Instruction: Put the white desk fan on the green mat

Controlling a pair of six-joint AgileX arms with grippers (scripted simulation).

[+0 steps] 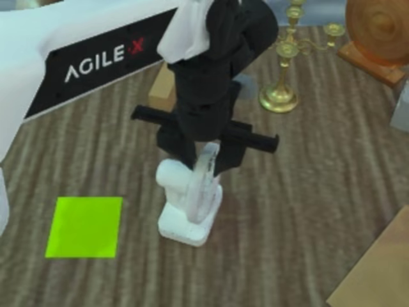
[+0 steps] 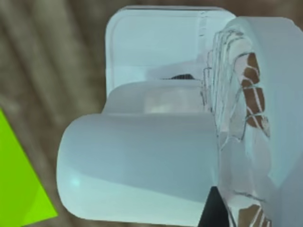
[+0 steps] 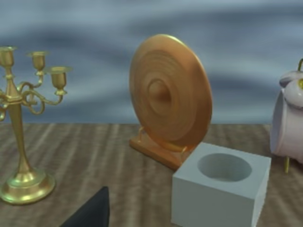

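Note:
The white desk fan (image 1: 190, 204) stands upright on the brown table, a little left of the table's middle. My left gripper (image 1: 208, 157) comes down onto it from above, its jaws on either side of the round grilled head and shut on it. In the left wrist view the fan (image 2: 142, 161) fills the frame, and one dark fingertip (image 2: 215, 210) presses where the motor housing meets the grille. The green mat (image 1: 85, 226) lies flat and bare to the fan's left, and a corner of the mat (image 2: 16, 189) shows at the wrist view's edge. My right gripper (image 3: 102, 213) is parked far right, outside the top view.
A gold candelabra (image 1: 284, 64) stands behind the fan on the right. A wooden disc on a stand (image 1: 377, 25) is at the back right corner. Near them are a grey block with a round hole (image 3: 220, 189) and a white clock (image 3: 289, 118). A tan board (image 1: 377, 275) lies front right.

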